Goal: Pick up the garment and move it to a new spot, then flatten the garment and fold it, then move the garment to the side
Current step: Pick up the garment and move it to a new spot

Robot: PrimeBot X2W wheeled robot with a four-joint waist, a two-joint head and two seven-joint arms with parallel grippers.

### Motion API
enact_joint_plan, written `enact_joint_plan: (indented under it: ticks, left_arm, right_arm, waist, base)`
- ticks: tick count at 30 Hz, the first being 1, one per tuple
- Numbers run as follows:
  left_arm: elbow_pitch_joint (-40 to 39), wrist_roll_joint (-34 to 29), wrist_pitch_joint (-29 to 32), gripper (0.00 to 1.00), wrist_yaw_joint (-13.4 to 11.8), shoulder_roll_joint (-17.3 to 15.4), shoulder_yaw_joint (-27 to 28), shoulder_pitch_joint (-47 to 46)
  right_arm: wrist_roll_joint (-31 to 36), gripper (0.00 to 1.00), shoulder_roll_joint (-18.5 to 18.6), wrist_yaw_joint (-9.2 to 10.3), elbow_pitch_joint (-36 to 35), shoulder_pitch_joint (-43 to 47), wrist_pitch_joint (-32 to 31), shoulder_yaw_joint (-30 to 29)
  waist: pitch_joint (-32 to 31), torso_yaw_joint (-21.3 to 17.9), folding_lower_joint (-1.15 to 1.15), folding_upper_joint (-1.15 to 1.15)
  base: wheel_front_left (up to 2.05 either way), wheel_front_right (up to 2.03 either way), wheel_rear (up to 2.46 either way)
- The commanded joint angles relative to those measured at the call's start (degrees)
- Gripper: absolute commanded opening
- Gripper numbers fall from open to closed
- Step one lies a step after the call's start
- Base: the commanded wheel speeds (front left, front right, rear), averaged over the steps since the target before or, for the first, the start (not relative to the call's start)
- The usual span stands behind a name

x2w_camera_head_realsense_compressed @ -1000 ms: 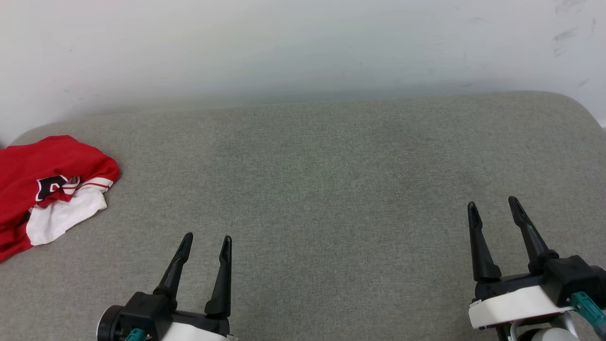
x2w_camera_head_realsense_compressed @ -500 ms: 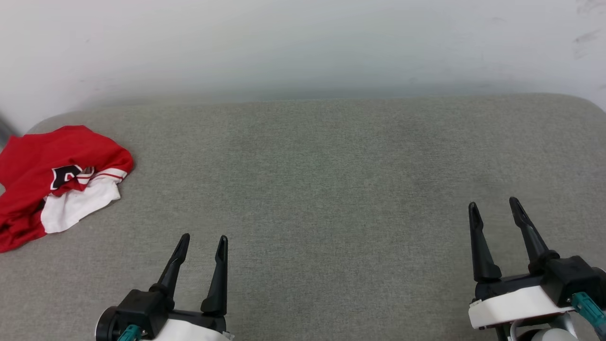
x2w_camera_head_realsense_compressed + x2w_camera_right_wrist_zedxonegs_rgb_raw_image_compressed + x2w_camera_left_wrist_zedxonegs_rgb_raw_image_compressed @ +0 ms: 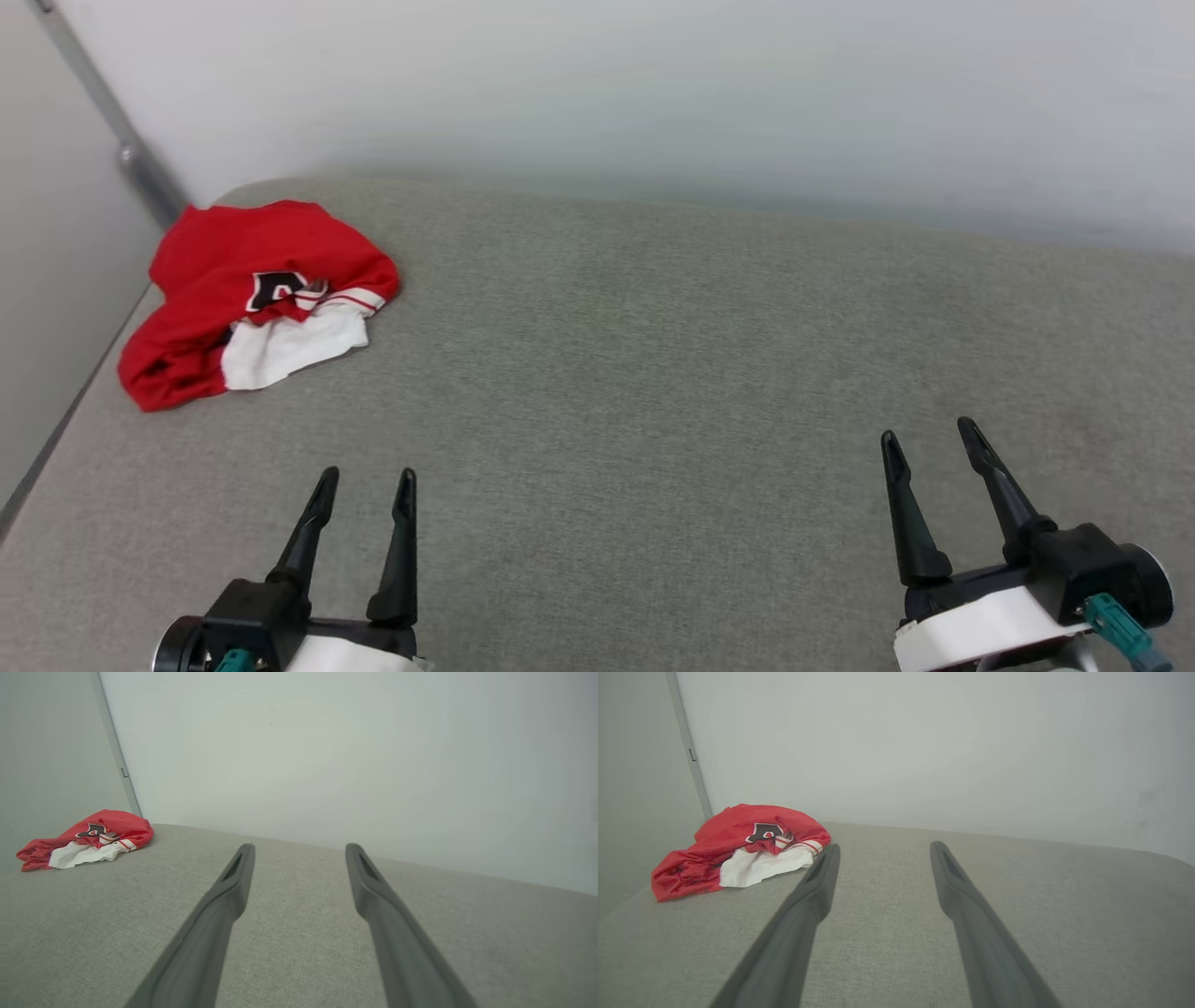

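Garment [image 3: 252, 299] lies crumpled, soft red-and-white heap on woven grey upholstery [image 3: 653, 373].

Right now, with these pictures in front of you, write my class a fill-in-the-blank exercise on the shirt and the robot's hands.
1. The shirt lies crumpled at the cushion's far ____ corner.
2. The left hand and the right hand are both ____.
3. The hand nearer the shirt is the ____ one.
4. The shirt's visible sleeve is ____.
Missing words: left; open; left; white.
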State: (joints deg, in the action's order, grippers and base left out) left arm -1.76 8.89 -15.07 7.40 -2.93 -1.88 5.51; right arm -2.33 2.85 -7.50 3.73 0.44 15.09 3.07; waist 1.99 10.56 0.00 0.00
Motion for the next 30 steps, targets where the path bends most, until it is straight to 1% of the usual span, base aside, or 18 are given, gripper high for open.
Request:
enact_joint_plan:
  ticks: [1,8,10,15,22,24,30]
  left_arm:
    - [-0.3,-0.3,-0.2,1.0,0.0,0.0,0.3,0.6]
    - [-1.1,-1.2,-0.2,1.0,0.0,0.0,1.6,2.5]
    - [-1.3,-0.6,-0.2,1.0,0.0,0.0,2.3,2.9]
    - [-1.7,-1.3,-0.2,1.0,0.0,0.0,2.3,3.6]
    - [-2.1,-2.0,-0.2,1.0,0.0,-0.1,2.1,4.3]
    - [-0.9,-1.3,-0.2,1.0,0.0,-0.1,1.7,5.0]
    - [-1.0,-1.1,-0.2,1.0,0.0,-0.5,1.4,4.7]
  right_arm:
    - [-0.4,1.0,0.0,0.02,0.0,0.8,0.1,0.2]
    - [-0.7,1.0,0.0,0.02,-0.1,1.3,0.1,1.9]
    - [-1.0,1.0,0.0,0.02,-0.1,1.5,0.1,2.5]
    - [-1.7,1.0,0.0,0.02,0.1,2.1,0.1,3.5]
    - [-2.4,1.0,0.0,0.02,0.4,2.4,0.1,4.5]
    - [-2.6,1.0,0.0,0.03,0.6,2.5,0.1,4.7]
    - [-2.7,1.0,0.0,0.03,0.7,2.6,0.1,5.0]
  waist:
    - [-1.0,2.9,0.0,0.0]
    - [-2.4,8.8,0.0,0.0]
    - [-2.7,10.0,0.0,0.0]
    - [-3.5,12.5,0.0,0.0]
    - [-4.4,14.5,0.0,0.0]
    - [-4.6,14.7,0.0,0.0]
    - [-4.8,14.8,0.0,0.0]
  base:
    - [0.0,0.0,0.0]
    - [0.0,0.0,0.0]
    - [0.0,0.0,0.0]
    - [0.0,0.0,0.0]
    - [0.0,0.0,0.0]
    - [0.0,0.0,0.0]
    - [0.0,0.0,0.0]
